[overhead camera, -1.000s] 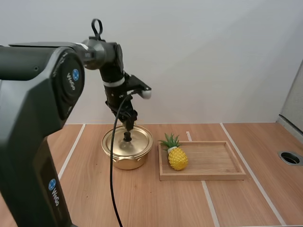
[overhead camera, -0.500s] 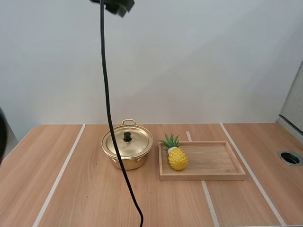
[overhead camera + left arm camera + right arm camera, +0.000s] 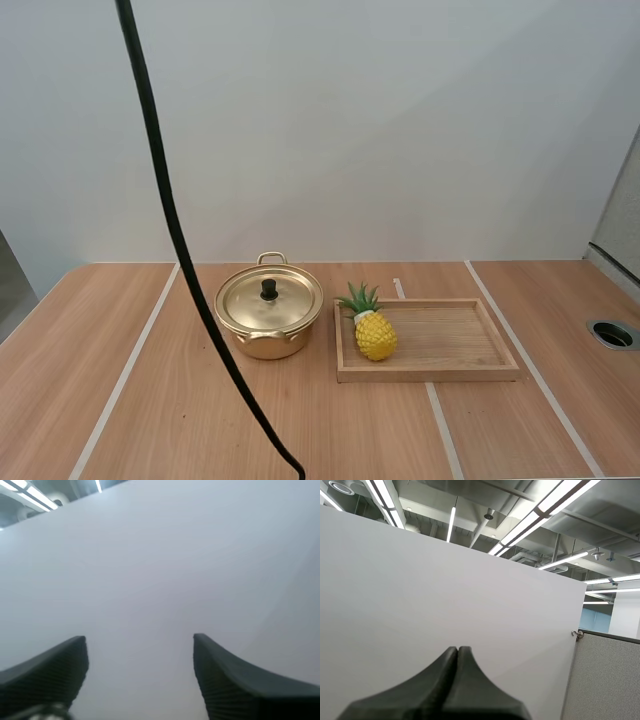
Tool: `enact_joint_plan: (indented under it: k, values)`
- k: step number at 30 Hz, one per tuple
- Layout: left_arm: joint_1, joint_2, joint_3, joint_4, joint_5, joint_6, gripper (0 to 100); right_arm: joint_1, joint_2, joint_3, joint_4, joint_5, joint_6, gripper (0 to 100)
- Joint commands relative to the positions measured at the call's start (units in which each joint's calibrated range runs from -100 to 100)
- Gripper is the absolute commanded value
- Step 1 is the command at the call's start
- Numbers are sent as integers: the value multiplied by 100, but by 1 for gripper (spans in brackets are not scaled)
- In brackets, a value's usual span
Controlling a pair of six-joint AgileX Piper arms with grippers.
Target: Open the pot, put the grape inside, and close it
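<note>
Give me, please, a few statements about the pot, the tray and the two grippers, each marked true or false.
1. The lid sits on the pot. True.
2. The pineapple lies on the table, outside the wooden tray. False: it lies in the wooden tray, at the end nearest the pot.
3. The left gripper is open. True: its fingers stand apart.
4. The right gripper holds the lid. False: it is shut on nothing.
5. The pot stands inside the wooden tray. False: it stands on the table beside it.
</note>
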Motion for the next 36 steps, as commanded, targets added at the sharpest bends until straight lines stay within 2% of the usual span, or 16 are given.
enact_joint_plan:
  k: [1,2,8,12,16,25,31,36]
  values:
    - [-13,-90,-13,209,-230,-220,4,-23,-62,-24,13,-201,25,0]
    - [-13,-145,-13,245,-284,-205,0,-23,-62,-24,13,-201,25,0]
    - [-13,-462,32,245,-284,-405,0,-23,-77,-24,64,11,25,0]
    - [-13,-1029,527,256,-575,-591,0,-23,-248,17,151,230,93,0]
    - [-13,-1768,1378,301,-1056,-897,0,-23,-589,164,110,192,541,0]
    - [-6,-3640,3583,888,-2829,-1783,0,-23,-1645,581,112,225,684,0]
    - [168,-4703,4798,986,-4155,-2009,0,-135,-2304,1060,136,283,710,0]
    - [197,-5300,5573,986,-4467,-2085,0,-354,-2706,1700,136,43,1069,0]
